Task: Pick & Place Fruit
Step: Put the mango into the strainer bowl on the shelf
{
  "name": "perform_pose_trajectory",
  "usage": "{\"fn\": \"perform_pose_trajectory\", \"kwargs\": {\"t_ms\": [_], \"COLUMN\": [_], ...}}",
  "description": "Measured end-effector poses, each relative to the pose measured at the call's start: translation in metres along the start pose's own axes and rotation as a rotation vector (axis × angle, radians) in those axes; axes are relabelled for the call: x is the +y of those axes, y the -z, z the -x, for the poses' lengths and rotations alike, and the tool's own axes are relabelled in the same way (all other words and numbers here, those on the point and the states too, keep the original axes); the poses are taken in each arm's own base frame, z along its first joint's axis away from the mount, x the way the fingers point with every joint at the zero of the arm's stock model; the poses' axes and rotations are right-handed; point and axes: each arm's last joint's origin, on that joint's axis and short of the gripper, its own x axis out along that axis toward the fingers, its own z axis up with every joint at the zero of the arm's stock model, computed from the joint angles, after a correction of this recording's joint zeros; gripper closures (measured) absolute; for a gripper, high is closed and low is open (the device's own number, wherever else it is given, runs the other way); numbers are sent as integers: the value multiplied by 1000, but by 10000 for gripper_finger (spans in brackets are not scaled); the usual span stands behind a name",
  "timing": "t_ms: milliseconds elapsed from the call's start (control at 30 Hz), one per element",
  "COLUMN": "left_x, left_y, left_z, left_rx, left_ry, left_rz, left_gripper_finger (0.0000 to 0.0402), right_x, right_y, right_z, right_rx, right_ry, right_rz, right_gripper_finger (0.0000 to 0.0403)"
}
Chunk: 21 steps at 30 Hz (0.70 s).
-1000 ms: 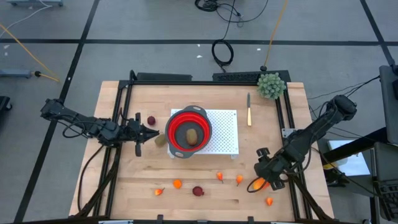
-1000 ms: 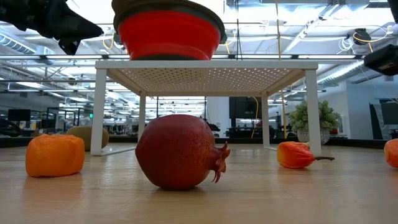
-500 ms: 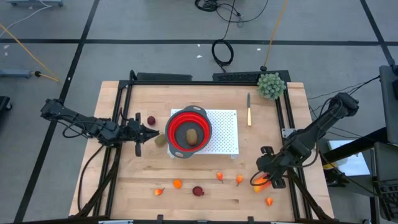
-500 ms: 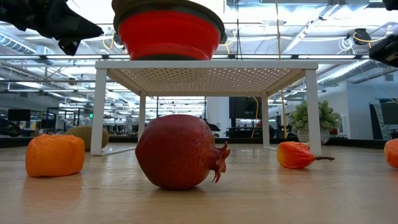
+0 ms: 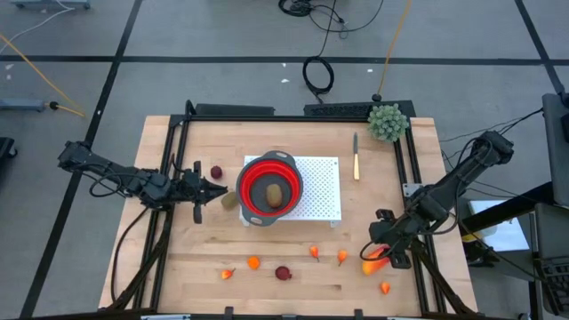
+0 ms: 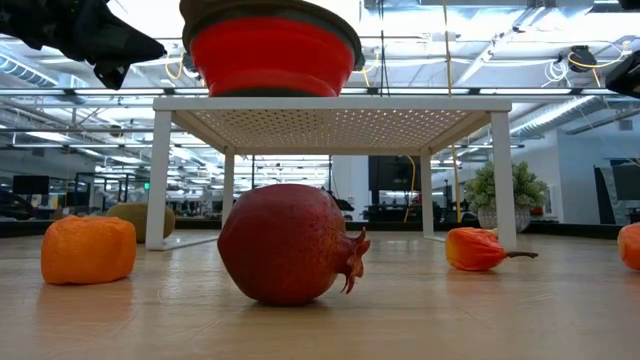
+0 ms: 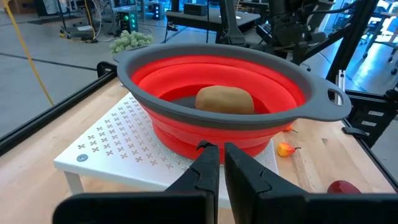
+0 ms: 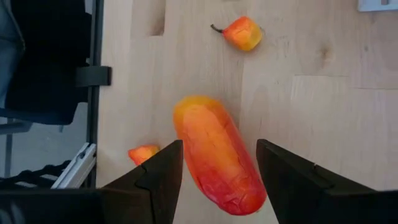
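Note:
A red collapsible bowl (image 5: pixel 269 189) sits on a white perforated stand (image 5: pixel 324 194) with one brown kiwi (image 7: pixel 225 99) inside. A second kiwi (image 5: pixel 229 201) lies on the table by the bowl, just ahead of my left gripper (image 5: pixel 219 193), whose fingers (image 7: pixel 208 167) are shut and hold nothing. My right gripper (image 8: pixel 219 147) is open and points down over the red-orange oblong (image 8: pixel 217 155), which lies flat on the table near the right edge. One finger stands on each side of it. A dark red ball (image 5: pixel 216 172) and a pomegranate (image 6: pixel 285 243) also rest on the table.
Small orange pieces lie along the near part of the table (image 5: pixel 253 262) (image 5: pixel 314 252) (image 5: pixel 342 257) (image 5: pixel 385 287). A wooden-handled knife (image 5: pixel 356 160) and a green bushy ball (image 5: pixel 388 123) sit at the far right. A black frame rail (image 8: pixel 96 74) runs close beside the oblong.
My right gripper has shifted a little toward the table's right edge, staying over the oblong. The left arm and the fruit have kept still.

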Motion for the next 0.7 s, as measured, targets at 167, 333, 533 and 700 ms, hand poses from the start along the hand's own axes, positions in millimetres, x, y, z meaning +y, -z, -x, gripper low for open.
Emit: {"fn": "perform_pose_trajectory", "kwargs": {"t_ms": [167,333,533,700], "left_x": [0,0,0,0], "left_y": [0,0,0,0], "left_z": [0,0,0,0], "left_rx": [0,0,0,0], "left_ry": [0,0,0,0], "left_rz": [3,6,7,7], "left_gripper_finger": [376,376,376,376], "right_x": [-1,-2,-2,-2], "right_y": [-1,-1,-1,-1], "right_z": [0,0,0,0], "right_rx": [-31,-48,-38,-39], "right_ry": [35,55,56,54], "right_rz": [0,-5,-3,-24], "right_gripper_finger": [185,129,73,60]}}
